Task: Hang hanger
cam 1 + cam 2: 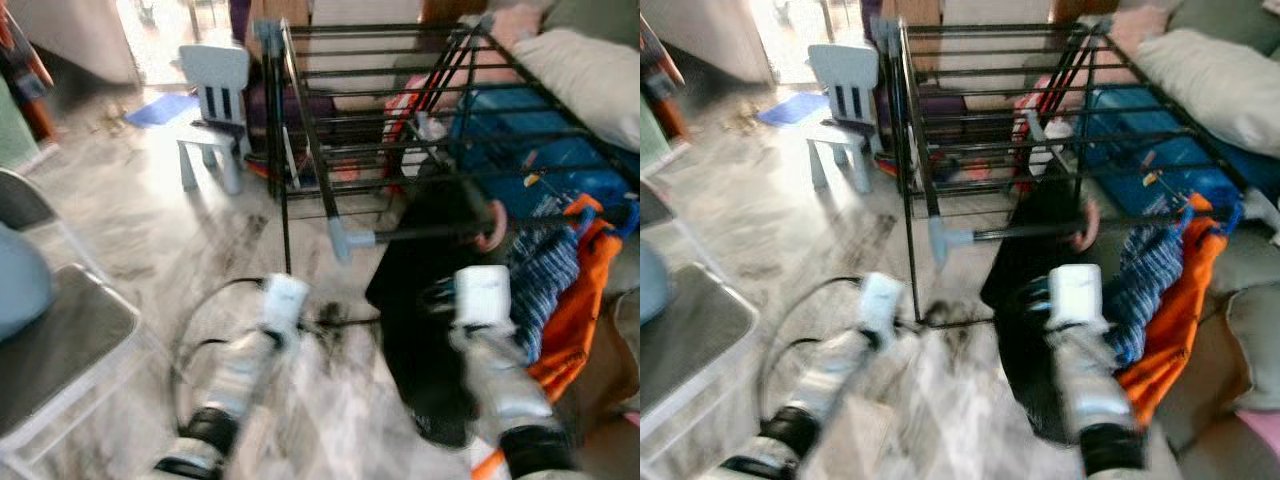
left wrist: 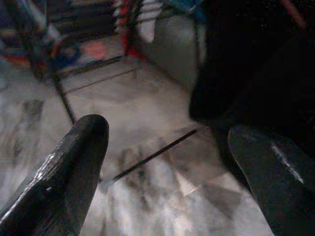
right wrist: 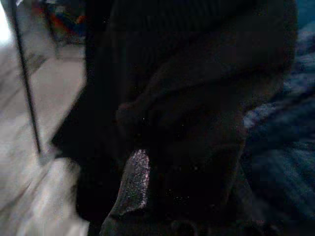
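Grey-veined marble floor (image 1: 150, 220) runs back to a bright doorway, where a blue mat (image 1: 160, 108) lies. A small pale-blue chair (image 1: 212, 112) stands beside a black wire rack (image 1: 400, 110). A grey-seated chair (image 1: 50, 350) sits at left. A pale cushion (image 1: 590, 80) lies at right.

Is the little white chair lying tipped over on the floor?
No, the little white chair stands upright on its legs on the marble floor, just to the left of the black drying rack.
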Tool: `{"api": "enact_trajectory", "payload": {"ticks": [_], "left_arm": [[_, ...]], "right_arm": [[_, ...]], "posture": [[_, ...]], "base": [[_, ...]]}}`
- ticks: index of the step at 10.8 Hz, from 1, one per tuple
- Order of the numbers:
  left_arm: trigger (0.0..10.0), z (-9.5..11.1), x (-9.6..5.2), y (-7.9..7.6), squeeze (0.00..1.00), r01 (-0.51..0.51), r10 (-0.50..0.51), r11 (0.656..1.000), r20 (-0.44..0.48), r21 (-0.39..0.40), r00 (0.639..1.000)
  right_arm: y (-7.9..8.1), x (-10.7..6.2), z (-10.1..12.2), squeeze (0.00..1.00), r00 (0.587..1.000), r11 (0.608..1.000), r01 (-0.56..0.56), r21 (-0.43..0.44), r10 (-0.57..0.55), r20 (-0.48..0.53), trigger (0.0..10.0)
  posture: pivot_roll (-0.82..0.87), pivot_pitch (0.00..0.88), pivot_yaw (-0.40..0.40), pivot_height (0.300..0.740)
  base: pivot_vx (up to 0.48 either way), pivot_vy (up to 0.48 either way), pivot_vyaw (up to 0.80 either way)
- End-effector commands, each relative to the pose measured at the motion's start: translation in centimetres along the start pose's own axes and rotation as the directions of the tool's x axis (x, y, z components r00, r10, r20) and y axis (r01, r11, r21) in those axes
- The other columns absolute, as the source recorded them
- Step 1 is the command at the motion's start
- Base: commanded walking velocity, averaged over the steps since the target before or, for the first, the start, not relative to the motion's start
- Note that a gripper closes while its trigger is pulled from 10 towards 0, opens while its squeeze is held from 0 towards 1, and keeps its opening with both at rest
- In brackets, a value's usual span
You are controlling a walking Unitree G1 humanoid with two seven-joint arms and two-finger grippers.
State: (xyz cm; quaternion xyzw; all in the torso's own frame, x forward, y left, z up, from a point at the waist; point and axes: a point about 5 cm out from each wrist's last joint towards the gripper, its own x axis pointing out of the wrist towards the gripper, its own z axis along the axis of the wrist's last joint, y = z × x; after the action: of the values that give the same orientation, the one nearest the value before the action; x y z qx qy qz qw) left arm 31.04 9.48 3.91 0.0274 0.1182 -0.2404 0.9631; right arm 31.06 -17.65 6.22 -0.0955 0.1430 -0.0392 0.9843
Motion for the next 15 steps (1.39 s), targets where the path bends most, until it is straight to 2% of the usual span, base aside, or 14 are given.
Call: {"api": "enact_trajectory", "payload": {"ticks": [1, 2, 4, 5, 8, 9, 10, 11, 12, 15], "left_arm": [[10.0, 0.3, 0.5, -1.1, 0.0, 0.025, -0.025, 1.0, 0.001, -0.007, 1.0], [10.0, 0.2, 0.5, -1.1, 0.0, 0.022, -0.022, 1.0, -0.002, -0.011, 1.0], [10.0, 0.1, 0.6, -1.2, 0.0, 0.02, -0.02, 1.0, -0.013, -0.009, 1.0], [10.0, 0.1, 0.6, -1.2, 0.0, 0.017, -0.018, 1.0, -0.015, -0.011, 1.0], [10.0, 0.1, 0.6, -1.2, 0.0, 0.013, -0.013, 1.0, -0.023, -0.002, 1.0], [10.0, 0.1, 0.6, -1.2, 0.0, 0.015, -0.015, 1.0, -0.024, -0.003, 1.0], [10.0, 0.0, 0.6, -1.3, 0.0, 0.024, -0.024, 1.0, -0.028, -0.008, 0.999], [10.0, -0.1, 0.6, -1.3, 0.0, 0.026, -0.026, 1.0, -0.03, -0.009, 0.999], [10.0, -0.1, 0.6, -1.3, 0.0, 0.024, -0.024, 1.0, -0.035, -0.01, 0.999], [10.0, -0.2, 0.4, -1.0, 0.0, 0.006, -0.007, 1.0, -0.038, -0.014, 0.999]], "right_arm": [[-0.2, 0.2, 2.7, 0.0, 0.994, 1.0, -0.006, -0.022, 0.009, 0.113, 10.0], [0.1, 0.1, 2.6, 0.0, 0.993, 0.999, -0.018, -0.026, 0.021, 0.112, 10.0], [1.7, -0.4, 2.3, 0.0, 0.991, 0.996, -0.082, -0.031, 0.085, 0.107, 10.0], [3.1, -0.9, 2.3, 0.0, 0.982, 0.988, -0.152, -0.025, 0.154, 0.111, 10.0], [5.3, -1.4, 2.4, 0.0, 0.964, 0.97, -0.242, -0.025, 0.243, 0.106, 10.0], [6.0, -1.4, 2.3, 0.0, 0.957, 0.961, -0.276, 0.003, 0.275, 0.091, 10.0], [7.0, -1.0, 2.0, 0.0, 0.94, 0.941, -0.338, 0.023, 0.336, 0.05, 10.0], [7.4, -0.8, 2.1, 0.0, 0.933, 0.933, -0.358, 0.024, 0.357, 0.041, 10.0], [8.4, 0.0, 2.8, 0.0, 0.917, 0.917, -0.398, 0.032, 0.397, 0.024, 10.0], [9.9, 0.7, 2.2, 0.0, 0.886, 0.889, -0.45, 0.087, 0.457, -0.077, 10.0]], "posture": [[0.08, 0.0, -0.043, 0.74], [0.08, 0.0, -0.043, 0.74], [0.08, 0.0, -0.043, 0.74], [0.08, 0.0, -0.041, 0.74], [0.08, 0.0, -0.04, 0.74], [0.08, 0.0, -0.037, 0.74], [0.08, 0.0, -0.037, 0.74], [0.08, 0.0, -0.036, 0.74], [0.08, 0.0, -0.038, 0.74], [0.1, 0.0, -0.059, 0.74]], "base": [[0.0, 0.0, 0.0], [0.0, 0.0, 0.0], [0.0, 0.0, 0.0], [0.0, 0.0, 0.0], [0.0, 0.0, 0.0], [0.0, 0.0, 0.0], [0.0, 0.0, 0.0], [0.0, 0.0, 0.0], [0.0, 0.0, 0.0], [0.0, 0.0, 0.0]]}}
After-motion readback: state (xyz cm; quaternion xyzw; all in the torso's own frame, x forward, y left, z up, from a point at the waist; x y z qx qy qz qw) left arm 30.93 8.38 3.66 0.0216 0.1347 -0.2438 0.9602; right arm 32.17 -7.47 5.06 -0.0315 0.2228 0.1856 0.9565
